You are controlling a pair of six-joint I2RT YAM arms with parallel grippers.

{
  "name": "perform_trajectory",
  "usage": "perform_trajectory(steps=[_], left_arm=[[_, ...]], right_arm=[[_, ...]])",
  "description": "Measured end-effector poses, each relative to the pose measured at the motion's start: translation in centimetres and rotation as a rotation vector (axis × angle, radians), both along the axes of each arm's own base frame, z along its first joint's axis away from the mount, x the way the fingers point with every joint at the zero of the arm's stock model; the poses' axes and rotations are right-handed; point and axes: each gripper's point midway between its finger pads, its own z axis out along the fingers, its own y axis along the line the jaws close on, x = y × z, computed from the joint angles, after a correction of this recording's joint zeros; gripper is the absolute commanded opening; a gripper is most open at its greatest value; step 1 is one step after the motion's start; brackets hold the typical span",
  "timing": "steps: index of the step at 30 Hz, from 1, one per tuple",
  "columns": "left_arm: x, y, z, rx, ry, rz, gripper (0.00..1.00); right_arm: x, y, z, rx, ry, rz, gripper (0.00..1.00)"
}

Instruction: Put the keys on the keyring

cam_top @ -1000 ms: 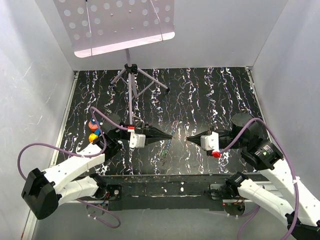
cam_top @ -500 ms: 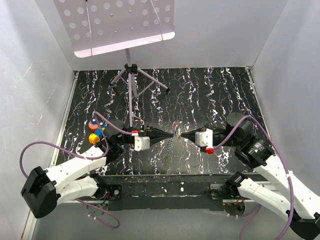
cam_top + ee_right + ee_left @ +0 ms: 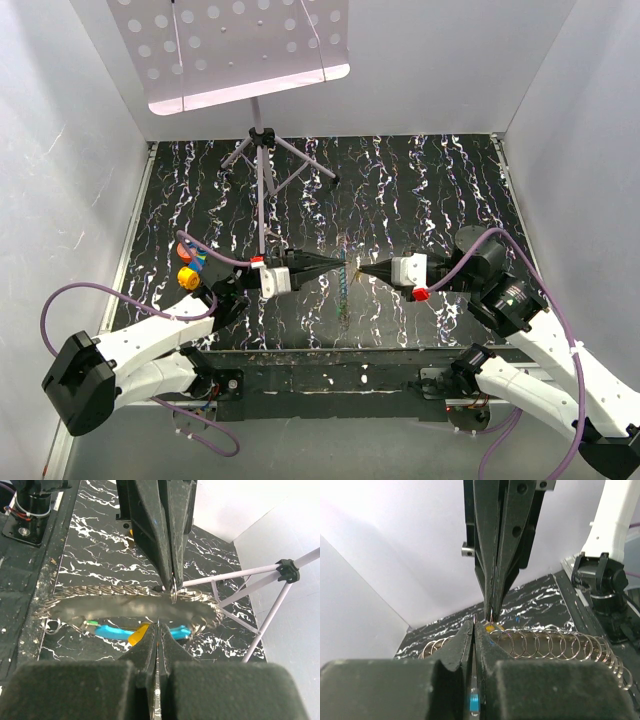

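place: robot lab cell | evidence: white enclosure walls (image 3: 60,150); black marbled table (image 3: 420,190); perforated panel (image 3: 240,50) on tripod stand (image 3: 262,135)

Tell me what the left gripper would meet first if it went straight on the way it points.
Probably the chain of rings hanging at the tip of the left gripper, then almost at once the right gripper, which points straight back at it.

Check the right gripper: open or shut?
Shut. In its wrist view the right gripper has its fingers pressed together with no gap; whether they pinch the ring chain cannot be told.
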Motion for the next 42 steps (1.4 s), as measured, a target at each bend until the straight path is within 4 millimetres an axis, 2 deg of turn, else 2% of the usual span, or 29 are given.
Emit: perform_trajectory(steps=[14, 23, 42], left_arm=[[-0.8, 0.3, 1.9, -0.120, 0.075, -0.051, 0.00], [-1.3, 0.3, 2.5, -0.148, 0.088, -0.087, 0.00], [-1.4, 0.1, 2.0, -0.131, 0.092, -0.107, 0.00]], right_arm=[[-0.1, -0.1, 1.2, 0.068, 0.110, -0.029, 0.01], [-0.2, 0.2, 2.5, 0.118, 0.116, -0.017, 0.01], [-0.8, 0.5, 3.3, 0.146, 0.124, 0.025, 0.01]])
